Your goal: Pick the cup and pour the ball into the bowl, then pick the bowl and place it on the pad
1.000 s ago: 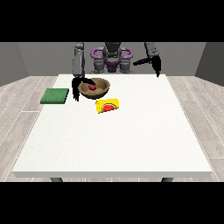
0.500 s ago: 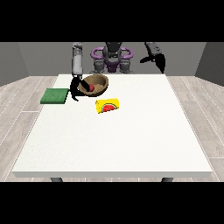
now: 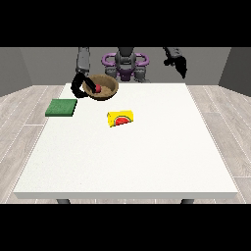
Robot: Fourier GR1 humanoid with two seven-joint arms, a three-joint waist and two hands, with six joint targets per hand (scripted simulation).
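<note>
My hand at the view's left [image 3: 78, 87] grips the brown bowl [image 3: 101, 87] by its near rim, fingers curled around the edge. The bowl is round and wooden-looking, tilted, lifted off the table [image 3: 147, 157], with a red ball [image 3: 97, 88] inside, just beside my fingers. The green pad [image 3: 61, 107] lies below and outward of those fingers. The yellow cup [image 3: 121, 118] lies on its side, well apart. My other hand [image 3: 181, 65] hangs in air; whether its fingers are apart, I cannot tell.
</note>
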